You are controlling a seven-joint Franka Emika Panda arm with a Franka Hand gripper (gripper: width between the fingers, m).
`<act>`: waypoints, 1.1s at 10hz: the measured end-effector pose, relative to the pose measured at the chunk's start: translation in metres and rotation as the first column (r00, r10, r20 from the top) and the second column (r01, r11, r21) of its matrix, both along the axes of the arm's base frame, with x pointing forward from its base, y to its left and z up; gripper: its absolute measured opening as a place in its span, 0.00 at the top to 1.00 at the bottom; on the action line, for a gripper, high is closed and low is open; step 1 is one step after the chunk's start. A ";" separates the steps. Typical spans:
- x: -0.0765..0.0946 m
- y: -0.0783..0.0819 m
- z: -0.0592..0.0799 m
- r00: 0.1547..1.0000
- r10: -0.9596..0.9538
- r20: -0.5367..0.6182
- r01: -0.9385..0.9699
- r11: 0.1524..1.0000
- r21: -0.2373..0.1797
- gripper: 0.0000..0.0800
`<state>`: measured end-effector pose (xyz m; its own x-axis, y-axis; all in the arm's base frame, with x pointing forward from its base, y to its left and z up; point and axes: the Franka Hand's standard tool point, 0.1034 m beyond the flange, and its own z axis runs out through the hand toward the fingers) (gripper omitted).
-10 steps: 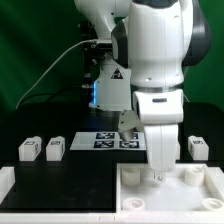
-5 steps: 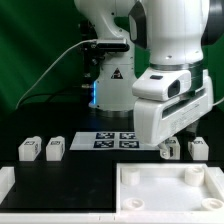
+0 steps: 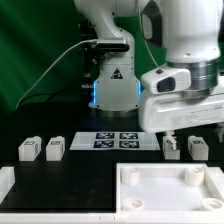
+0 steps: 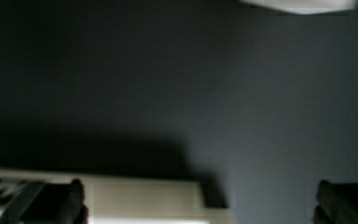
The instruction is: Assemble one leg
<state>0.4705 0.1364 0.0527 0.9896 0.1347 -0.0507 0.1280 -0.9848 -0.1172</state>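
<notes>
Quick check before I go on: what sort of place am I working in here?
Most likely a robotics lab bench for furniture assembly: a black table against a green backdrop, a tagged marker board, and small white tagged legs beside a large white panel.

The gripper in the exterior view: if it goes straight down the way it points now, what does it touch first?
The gripper hangs open and empty, pointing down. Directly below it stands a small white leg, so it would probably meet that leg first, before the black table. Depth is unclear from this view, so it may pass just in front or behind.
</notes>
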 end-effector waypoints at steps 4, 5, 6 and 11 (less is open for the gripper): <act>-0.013 0.025 -0.002 0.992 -0.115 -0.049 0.114 0.993 -0.019 0.19; -0.017 0.024 -0.003 0.990 -0.112 -0.090 0.109 0.993 -0.031 0.19; -0.024 0.026 -0.002 0.971 -0.117 -0.209 0.107 0.993 -0.057 0.19; -0.037 0.033 -0.005 0.766 -0.112 -0.633 0.053 0.992 -0.112 0.19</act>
<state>0.4334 0.1695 0.0481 0.7324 0.0204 -0.6805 -0.0288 -0.9977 -0.0609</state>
